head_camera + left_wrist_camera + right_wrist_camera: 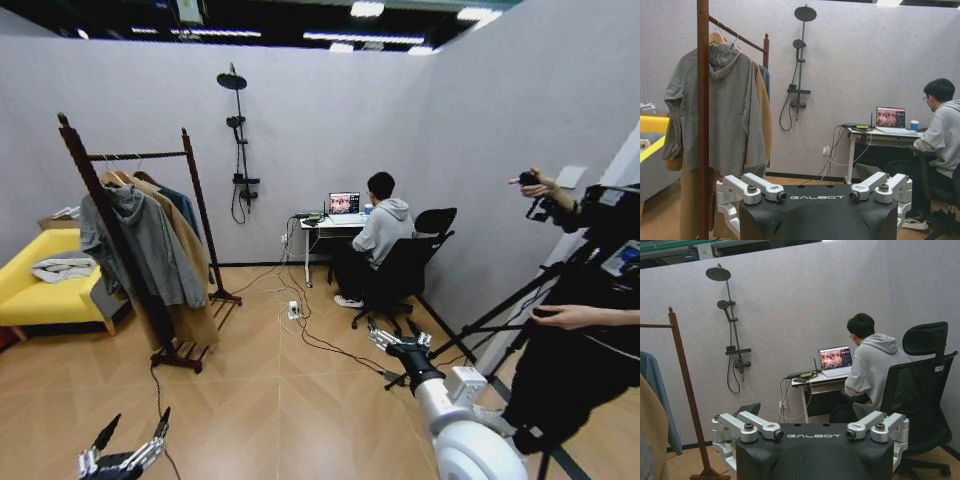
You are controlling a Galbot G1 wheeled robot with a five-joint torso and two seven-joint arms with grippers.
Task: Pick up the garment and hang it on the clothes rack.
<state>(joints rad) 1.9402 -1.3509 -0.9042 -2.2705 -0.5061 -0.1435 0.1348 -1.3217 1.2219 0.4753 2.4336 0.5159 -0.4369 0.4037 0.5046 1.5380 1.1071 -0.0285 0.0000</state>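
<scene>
The clothes rack (pixel 140 156) stands at the left on the wooden floor, well ahead of me. The garment (pixel 183 206), a teal jacket, hangs at its far end, mostly hidden behind a long tan coat (pixel 190 250) and a grey hooded jacket (pixel 140 245). A teal strip of the garment (pixel 765 80) shows past the tan coat in the left wrist view, and a sleeve of the garment (pixel 654 385) in the right wrist view. My left gripper (pixel 125 448) hangs low at the front left, open and empty. Held out over the floor, my right gripper (pixel 398 340) is open and empty too.
A yellow sofa (pixel 40 290) sits left of the rack. Cables and a power strip (pixel 294 310) trail across the floor toward a desk (pixel 330 222) with a seated person and office chair (pixel 400 275). A tripod (pixel 500 320) and a standing person crowd the right side. A black shower stand (pixel 240 150) is on the back wall.
</scene>
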